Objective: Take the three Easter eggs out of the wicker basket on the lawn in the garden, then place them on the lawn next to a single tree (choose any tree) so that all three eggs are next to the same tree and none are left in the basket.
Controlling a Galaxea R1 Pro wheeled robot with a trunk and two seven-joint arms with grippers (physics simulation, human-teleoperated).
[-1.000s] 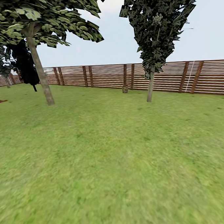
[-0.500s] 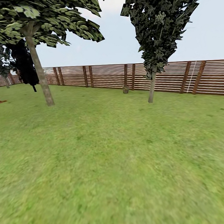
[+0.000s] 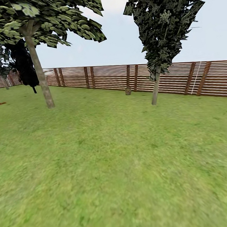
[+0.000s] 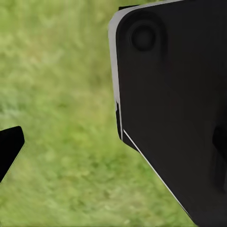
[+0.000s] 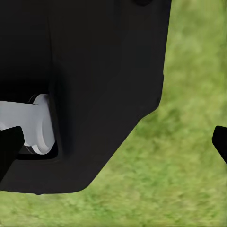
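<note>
Head view, L to R: tree (image 3: 42,80) standing on lawn (image 3: 109,160), small brownish object (image 3: 128,90) sitting by fence (image 3: 105,76), too small to identify; second tree (image 3: 155,89) standing R. Both grippers' fingertips are showing wide apart over grass, holding nothing.

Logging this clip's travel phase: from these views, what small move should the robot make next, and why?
Probably drive forward across the short green lawn toward the small brownish object at the foot of the brown slatted wooden fence. It may be the wicker basket, though it is too small to tell, and it stands far beyond arm's reach.
</note>
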